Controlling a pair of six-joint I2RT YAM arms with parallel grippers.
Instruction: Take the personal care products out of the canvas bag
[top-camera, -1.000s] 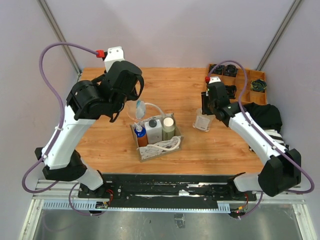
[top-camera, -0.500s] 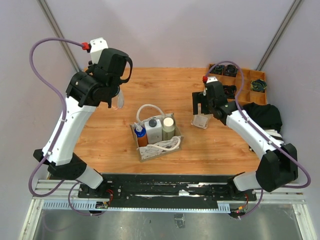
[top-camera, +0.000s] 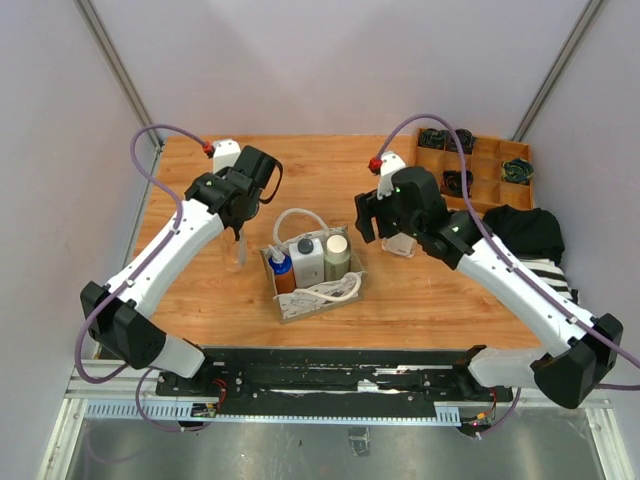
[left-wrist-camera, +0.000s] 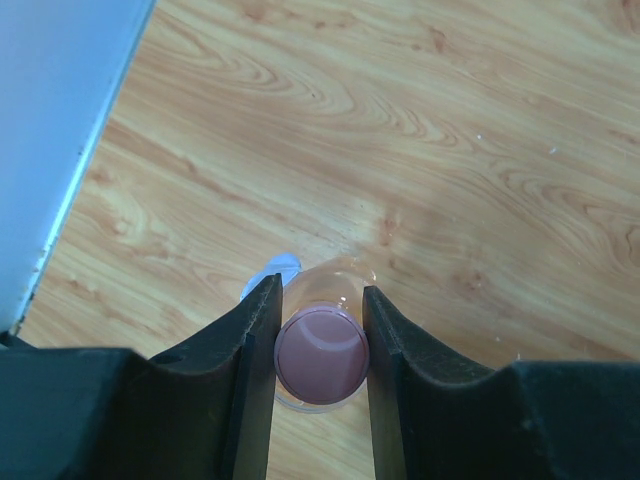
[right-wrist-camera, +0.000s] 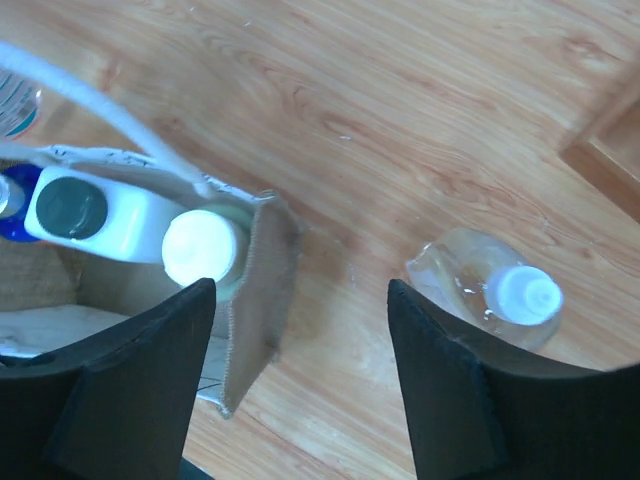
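Top view: bag (top-camera: 345, 288) mid-table toward the near edge, three bottles (top-camera: 307, 262) upright inside. Left arm bent low, left gripper (top-camera: 237, 238) pointing down just off the bag's left side. Right arm reaches over the gap between bag and clear bottle (top-camera: 403, 243).

Left wrist: fingers (left-wrist-camera: 255, 350) pinch the pink-capped bottle (left-wrist-camera: 322, 357) upright, likely for setting down.

Right wrist: right gripper (right-wrist-camera: 300, 300) spread wide, empty, probably lining up on the bag's white-capped bottle (right-wrist-camera: 200, 247).

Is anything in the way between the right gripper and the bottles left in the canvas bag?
Nothing visible. The right gripper is open over the canvas bag at its right edge, and the white-capped bottle sits uncovered there. The rope handle runs just beside it.
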